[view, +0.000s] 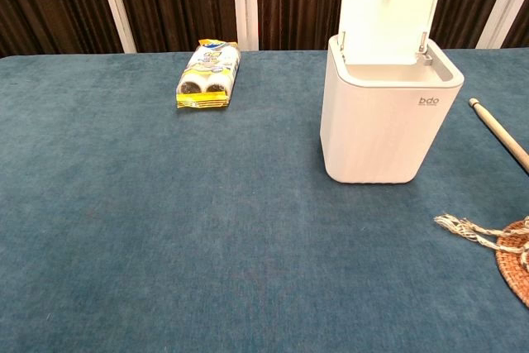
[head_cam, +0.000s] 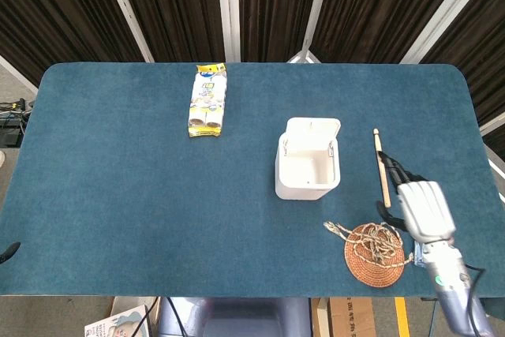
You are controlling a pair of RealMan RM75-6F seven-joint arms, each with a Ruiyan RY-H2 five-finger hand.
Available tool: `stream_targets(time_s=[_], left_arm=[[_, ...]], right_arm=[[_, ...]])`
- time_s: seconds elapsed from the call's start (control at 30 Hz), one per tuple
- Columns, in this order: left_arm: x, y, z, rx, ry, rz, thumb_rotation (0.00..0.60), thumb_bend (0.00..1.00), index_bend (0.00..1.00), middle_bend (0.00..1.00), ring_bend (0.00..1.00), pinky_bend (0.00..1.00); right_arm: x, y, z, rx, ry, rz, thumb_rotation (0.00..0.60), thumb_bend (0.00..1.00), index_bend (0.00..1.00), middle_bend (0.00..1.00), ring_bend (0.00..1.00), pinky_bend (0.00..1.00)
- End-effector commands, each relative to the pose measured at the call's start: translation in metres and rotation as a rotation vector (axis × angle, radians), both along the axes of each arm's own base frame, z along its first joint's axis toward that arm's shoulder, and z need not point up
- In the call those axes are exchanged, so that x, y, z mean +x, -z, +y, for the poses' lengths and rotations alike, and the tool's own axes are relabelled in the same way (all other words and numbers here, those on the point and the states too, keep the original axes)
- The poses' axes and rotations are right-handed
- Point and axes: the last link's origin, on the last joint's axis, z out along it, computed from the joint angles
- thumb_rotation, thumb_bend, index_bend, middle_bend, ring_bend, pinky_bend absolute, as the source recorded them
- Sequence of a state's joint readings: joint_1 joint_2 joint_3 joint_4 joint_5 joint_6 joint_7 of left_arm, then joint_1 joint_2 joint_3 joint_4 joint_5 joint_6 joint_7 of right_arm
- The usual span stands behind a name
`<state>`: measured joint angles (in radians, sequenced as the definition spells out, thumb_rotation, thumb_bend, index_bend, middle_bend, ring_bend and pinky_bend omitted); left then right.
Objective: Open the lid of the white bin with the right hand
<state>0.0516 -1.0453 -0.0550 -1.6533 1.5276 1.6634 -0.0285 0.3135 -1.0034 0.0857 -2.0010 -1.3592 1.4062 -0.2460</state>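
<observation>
- Dark pleated curtains back a blue felt-covered table [head_cam: 118,195].
- White square plastic bin [view: 384,126] stands right of table centre; its white hinged lid [view: 390,12] is raised upright at the rear, interior exposed.
- Right hand [head_cam: 422,209] sits well right of the bin, over a thin wooden stick [head_cam: 381,165]; holding nothing, finger spread unclear.
- Round woven straw coaster [head_cam: 374,253] lies near the front edge.
- Yellow snack packet [head_cam: 207,100] lies far left of the bin.

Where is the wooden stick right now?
In the head view the wooden stick lies on the table's right side, just right of the open white bin, with the right hand beside its near end.
</observation>
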Motion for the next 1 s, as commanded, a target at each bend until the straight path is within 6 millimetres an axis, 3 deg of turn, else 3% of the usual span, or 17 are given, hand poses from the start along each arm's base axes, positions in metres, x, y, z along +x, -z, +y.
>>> stream_targets(time_s=[0.03,0.2,0.4,0.67,1.0], left_arm=[[0.000,0.000,0.000,0.000,0.000,0.001,0.600,0.16,0.18,0.05,0.00,0.00],[0.000,0.001,0.000,-0.002,-0.001,0.004,0.600,0.16,0.18,0.05,0.00,0.00],[0.000,0.001,0.000,-0.006,-0.002,0.006,0.600,0.16,0.18,0.05,0.00,0.00],[0.001,0.001,0.000,-0.028,0.004,-0.001,0.600,0.16,0.18,0.05,0.00,0.00],[-0.001,0.001,0.002,-0.046,-0.006,-0.005,0.600,0.16,0.18,0.05,0.00,0.00]], right_arm=[[-0.034,-0.004,0.020,-0.048,0.046,0.015,0.600,0.32,0.00,0.21,0.40,0.47],[-0.065,0.003,0.042,-0.114,0.093,0.028,0.600,0.30,0.00,0.19,0.34,0.39],[-0.084,0.016,0.055,-0.139,0.078,0.089,0.600,0.30,0.00,0.18,0.29,0.27],[-0.089,0.028,0.055,-0.108,0.054,0.158,0.600,0.30,0.00,0.18,0.28,0.23],[-0.092,0.025,0.053,-0.124,0.079,0.196,0.600,0.30,0.00,0.18,0.28,0.23]])
